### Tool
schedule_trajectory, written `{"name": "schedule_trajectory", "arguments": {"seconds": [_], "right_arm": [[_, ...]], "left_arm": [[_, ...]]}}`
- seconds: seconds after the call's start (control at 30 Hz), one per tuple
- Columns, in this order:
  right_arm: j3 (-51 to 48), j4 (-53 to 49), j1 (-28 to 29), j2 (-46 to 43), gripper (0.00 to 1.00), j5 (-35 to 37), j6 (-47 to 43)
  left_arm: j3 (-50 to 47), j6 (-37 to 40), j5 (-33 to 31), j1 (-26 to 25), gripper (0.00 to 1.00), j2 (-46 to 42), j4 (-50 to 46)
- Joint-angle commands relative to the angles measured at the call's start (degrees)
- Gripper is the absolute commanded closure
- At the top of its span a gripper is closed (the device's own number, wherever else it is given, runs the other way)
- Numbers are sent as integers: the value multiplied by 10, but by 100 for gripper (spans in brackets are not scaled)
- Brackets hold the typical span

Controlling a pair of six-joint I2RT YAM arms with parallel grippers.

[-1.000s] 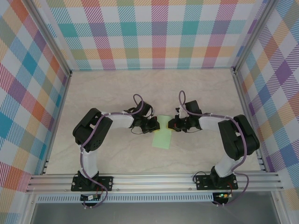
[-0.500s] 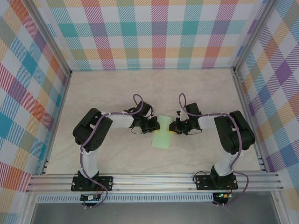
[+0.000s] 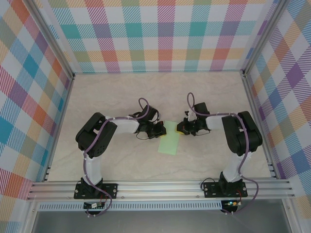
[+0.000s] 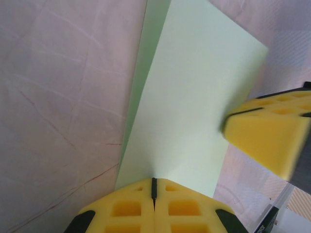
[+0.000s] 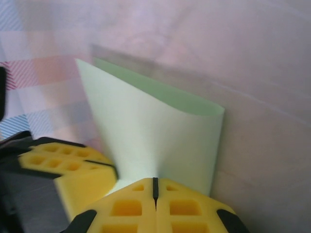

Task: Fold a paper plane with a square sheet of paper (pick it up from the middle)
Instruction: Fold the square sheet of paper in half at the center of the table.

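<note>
the right claw (image 3: 181,129), clamped on the square sheet of paper (image 3: 169,141), has crept toward its far end while the left claw (image 3: 159,129) stays clamped opposite, the sheet doubled over on the table (image 3: 121,97) between them, likely mid-crease.

I am seeing my sheet of paper (image 3: 169,142) showing plain pale green. My left gripper (image 4: 154,187) and right gripper (image 5: 155,187) are wearing yellow foam edged in black. The table (image 3: 121,97) is showing cream marbling, the walls (image 3: 160,34) a many-coloured pastel plaid.

Right pincer (image 3: 180,129) slightly farther back.
</note>
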Motion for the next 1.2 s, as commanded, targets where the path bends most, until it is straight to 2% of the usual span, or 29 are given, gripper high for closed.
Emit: {"name": "schedule_trajectory", "arguments": {"seconds": [0.0,0.23,0.43,0.7,0.97,1.17], "right_arm": [[-8,1,-6,6,100,1,-10],[30,-37,-10,-28,100,-7,-15],[67,-54,-25,18,100,-14,-16],[53,-31,-29,63,100,-2,-8],[116,-96,-36,30,100,5,-18],[131,-103,-46,49,100,-6,-20]], "left_arm": [[-23,9,-49,-7,100,36,-77],[-24,9,-50,-7,100,35,-79],[-23,10,-50,-7,100,37,-80],[-23,11,-49,-7,100,36,-80],[-22,12,-51,-7,100,34,-84],[-22,14,-51,-7,100,31,-86]]}}
